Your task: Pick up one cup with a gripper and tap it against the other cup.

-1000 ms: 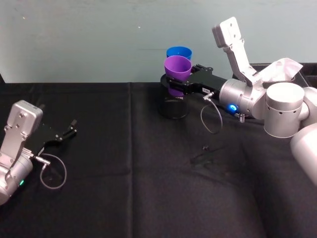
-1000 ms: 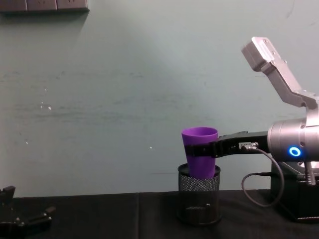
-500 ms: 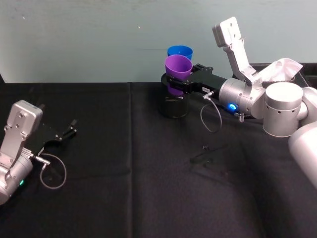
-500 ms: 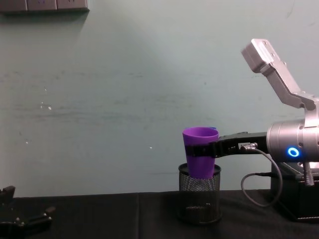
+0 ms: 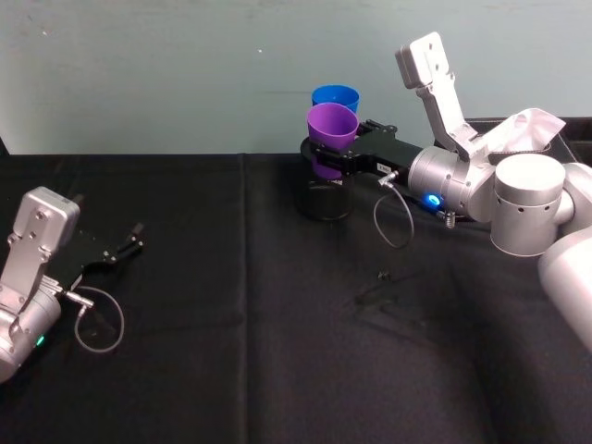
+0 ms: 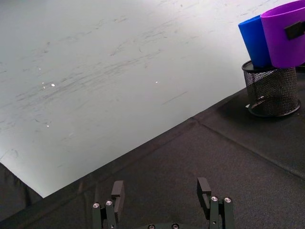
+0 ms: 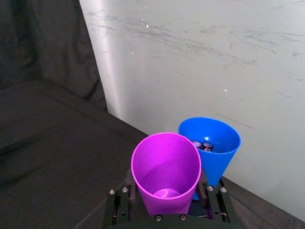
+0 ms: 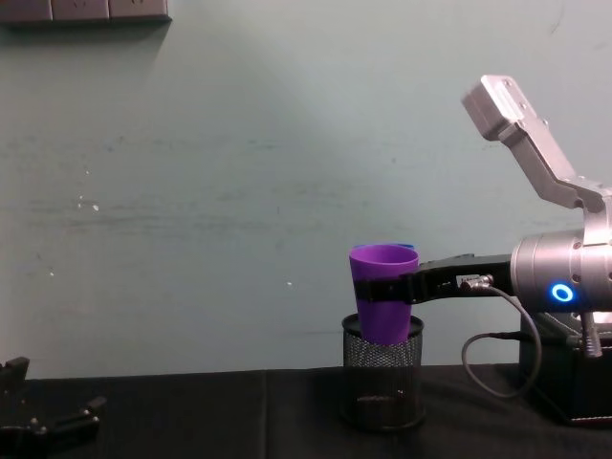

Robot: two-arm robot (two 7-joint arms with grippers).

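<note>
Gripping is done around the mid-body of the purple cup (image 5: 331,125) by the right gripper (image 5: 326,159). Its fingers (image 8: 381,288) are pinched on the tapered wall from both sides, below the wide rim, so the taper likely keeps the cup from slipping down.

The cup is held upright and off the bench (image 5: 231,351), its base hanging in front of the black mesh pen holder (image 5: 324,202). From the chest view the base seems just in front of the holder's rim.

The blue cup (image 5: 335,95) is placed right behind the purple one, on the wall side, rims at near-equal height. Walls look touching or just beside each other in the left wrist view; actual contact can't be confirmed. What carries the blue cup's base is hidden. Small dark items (image 7: 202,145) are seen inside it, so a light tap is advised.

Judged stage: tap at or near contact, side wall to side wall.

The left gripper (image 6: 159,191) is parked low on the bench's left side, well apart from the cups, fingers spread with nothing between them.
</note>
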